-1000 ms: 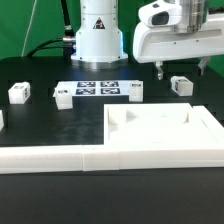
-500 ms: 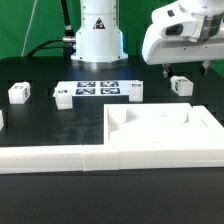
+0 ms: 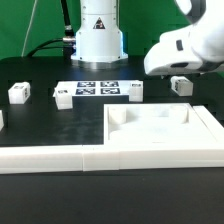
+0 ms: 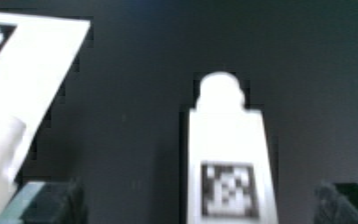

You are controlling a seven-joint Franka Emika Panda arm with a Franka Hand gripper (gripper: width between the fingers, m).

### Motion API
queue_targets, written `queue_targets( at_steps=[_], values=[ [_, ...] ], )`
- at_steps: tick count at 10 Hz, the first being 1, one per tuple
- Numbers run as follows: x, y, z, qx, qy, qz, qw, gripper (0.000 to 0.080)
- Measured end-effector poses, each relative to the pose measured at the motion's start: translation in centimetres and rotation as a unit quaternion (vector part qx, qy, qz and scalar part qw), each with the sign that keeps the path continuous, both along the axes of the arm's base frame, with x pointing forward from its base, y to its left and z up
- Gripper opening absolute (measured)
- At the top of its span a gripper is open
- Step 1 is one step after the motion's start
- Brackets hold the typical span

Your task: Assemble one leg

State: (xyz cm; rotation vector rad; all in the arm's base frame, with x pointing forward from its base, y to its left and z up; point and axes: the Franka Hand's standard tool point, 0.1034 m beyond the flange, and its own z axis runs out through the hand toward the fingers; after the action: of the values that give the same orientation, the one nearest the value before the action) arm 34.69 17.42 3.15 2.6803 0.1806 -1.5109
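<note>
1. The leg (image 4: 226,140) lies flat on the black desk (image 3: 50,125), below the open jaws. In the wrist view, one dark fingertip (image 4: 43,200) shows on one side of it and the other dark fingertip on the far side.
2. The jaws are spread wide. Bare desk shows between each fingertip and the leg, so neither touches it.
3. The leg's square tag (image 4: 229,185) faces up, near the end closest to the fingertips. Its rounded end points away from them.
4. In the exterior view, the leg (image 3: 181,86) sits at about 2 o'clock from the desk's middle. It is in full view under the arm's white hand housing (image 3: 190,50).
5. That housing hangs tilted just above the leg. The robot base (image 3: 100,35) stands at 12 o'clock.
6. The large white panel (image 3: 200,120) lies at 6 o'clock from the leg, near it but apart.
7. A similar small block (image 3: 135,92) lies at 9 o'clock from the leg, with the marker board (image 3: 98,88) beyond it.
8. Two more blocks (image 3: 64,97) (image 3: 18,92) lie farther along the same direction, well apart from the leg.
9. A long white strip (image 3: 50,158) runs across the desk's 6 o'clock edge.
10. Nothing lies between the jaws and the leg.
11. A flat white surface (image 4: 25,90) shows beside the leg in the wrist view. I cannot tell which part it is.
</note>
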Motion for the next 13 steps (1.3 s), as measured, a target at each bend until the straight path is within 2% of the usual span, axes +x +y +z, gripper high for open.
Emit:
queue_targets(
  at_steps=[2,4,9,10,11,12,13],
  values=[
    [-0.3,0.7,-1.3,0.001,0.011,0.003,1.000,0.0648],
    [-0.8,1.2,-1.7,0.001,0.013,0.010,1.000,0.0648],
    [-1.3,1.2,-2.4,0.003,0.012,0.012,1.000,0.0648],
    [-1.3,1.2,-2.4,0.003,0.012,0.012,1.000,0.0559],
    [-1.3,1.2,-2.4,0.003,0.012,0.012,1.000,0.0559],
    [-1.3,1.2,-2.4,0.003,0.012,0.012,1.000,0.0354],
    [-1.3,1.2,-2.4,0.003,0.013,0.012,1.000,0.0354]
  ],
)
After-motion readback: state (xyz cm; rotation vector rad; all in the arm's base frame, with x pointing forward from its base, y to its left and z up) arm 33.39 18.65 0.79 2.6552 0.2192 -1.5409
